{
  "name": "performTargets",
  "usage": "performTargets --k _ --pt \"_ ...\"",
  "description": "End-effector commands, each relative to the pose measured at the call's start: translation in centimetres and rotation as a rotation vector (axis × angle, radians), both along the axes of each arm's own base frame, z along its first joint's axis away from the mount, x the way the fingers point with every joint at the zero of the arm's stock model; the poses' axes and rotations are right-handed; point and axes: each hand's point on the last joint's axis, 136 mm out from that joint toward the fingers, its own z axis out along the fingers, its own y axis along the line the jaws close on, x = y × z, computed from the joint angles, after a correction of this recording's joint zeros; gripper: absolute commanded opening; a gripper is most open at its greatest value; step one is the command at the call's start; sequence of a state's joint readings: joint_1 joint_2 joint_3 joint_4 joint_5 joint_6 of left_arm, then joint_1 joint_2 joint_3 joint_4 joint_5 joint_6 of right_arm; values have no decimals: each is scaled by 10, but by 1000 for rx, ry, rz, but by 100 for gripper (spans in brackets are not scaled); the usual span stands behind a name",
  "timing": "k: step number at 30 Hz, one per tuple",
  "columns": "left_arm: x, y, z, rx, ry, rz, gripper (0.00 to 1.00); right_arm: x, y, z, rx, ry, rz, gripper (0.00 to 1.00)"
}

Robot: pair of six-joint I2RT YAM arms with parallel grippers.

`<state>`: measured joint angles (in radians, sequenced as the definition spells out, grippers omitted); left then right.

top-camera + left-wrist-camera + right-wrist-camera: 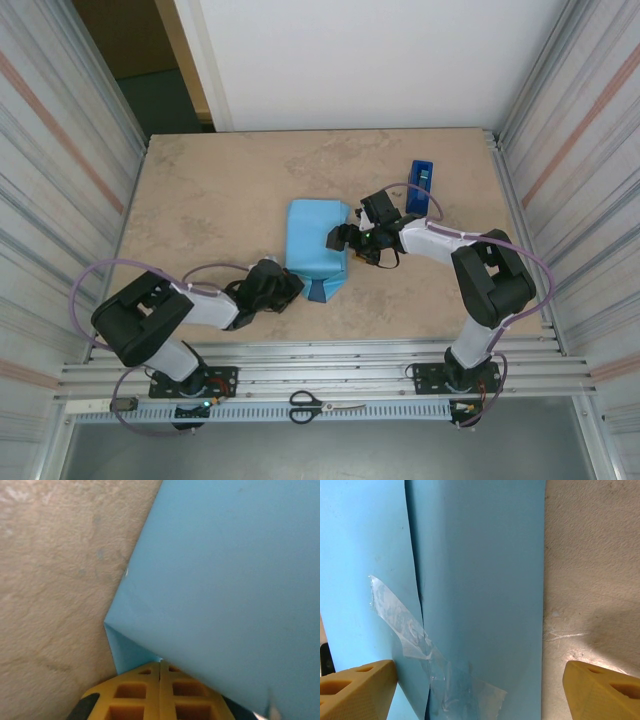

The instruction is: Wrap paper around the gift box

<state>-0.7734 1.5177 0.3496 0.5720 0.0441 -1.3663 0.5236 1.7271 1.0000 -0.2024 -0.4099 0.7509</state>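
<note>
The paper (318, 245), light blue side out, is folded on the tabletop (220, 200) in the middle of the frame; the gift box is hidden inside it; the left tool (160, 675) is shut tight at its lower edge; the right tool (480, 692) is spread wide over a piece of tape (405, 625).
</note>
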Motion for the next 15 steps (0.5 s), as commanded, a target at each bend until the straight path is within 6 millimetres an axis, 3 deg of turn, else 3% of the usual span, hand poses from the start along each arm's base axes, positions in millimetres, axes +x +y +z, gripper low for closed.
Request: performTargets --k 1,8,15 --pt "-7 10 -11 62 28 10 0 -29 -17 -26 -99 107 2 85" --pt "-10 -4 0 27 14 -20 0 -28 -17 -24 -102 106 -3 85" --pt "-14 -4 8 78 3 -23 0 -26 -16 -23 -105 105 -3 85"
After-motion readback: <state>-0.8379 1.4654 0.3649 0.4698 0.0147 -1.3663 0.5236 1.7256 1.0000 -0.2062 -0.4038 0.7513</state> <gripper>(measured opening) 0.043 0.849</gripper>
